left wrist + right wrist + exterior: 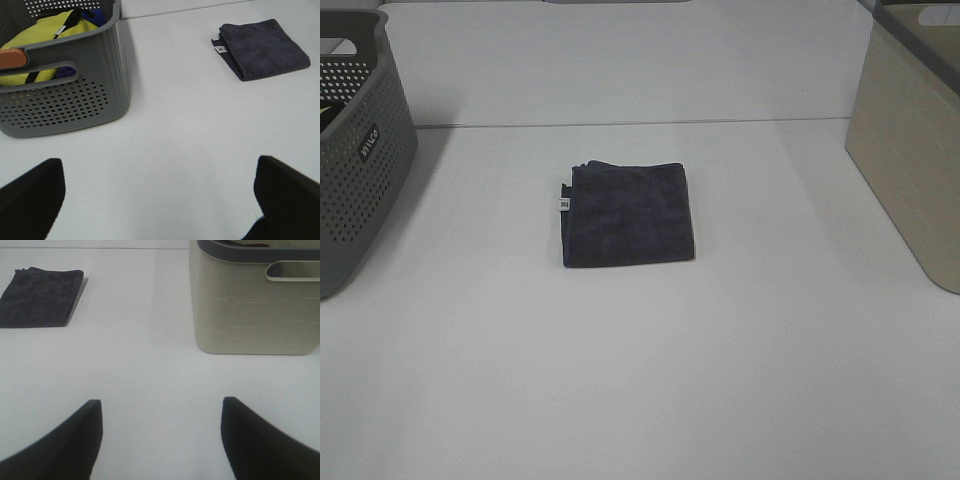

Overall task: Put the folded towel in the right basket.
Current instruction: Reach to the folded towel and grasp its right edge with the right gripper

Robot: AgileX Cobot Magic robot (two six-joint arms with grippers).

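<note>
Two baskets flank the white tabletop (640,380) in the high view: a grey perforated plastic basket (360,170) at the left edge and a beige smooth-walled plastic basket (910,170) at the right edge. Between them, near the middle and well apart from both, lies the dark grey folded terry towel (628,215). It is flat and roughly square, with its small white tag (563,203) on the side facing the grey basket. Neither arm shows here.

From the left wrist, the left gripper (157,167) hangs over bare table with its jaws wide and nothing between them. The grey basket sits close by, holding yellow cloth (45,35), while the towel is farther off.

From the right wrist, the right gripper (161,401) likewise has its two dark fingers spread wide and empty above the table — the beige basket stands near, the towel farther away.

Lying in the open with clear table all round, the towel looks easy to reach from above. The right arm, nearer the beige basket, seems the natural one to carry it — no pickup has begun yet.
</note>
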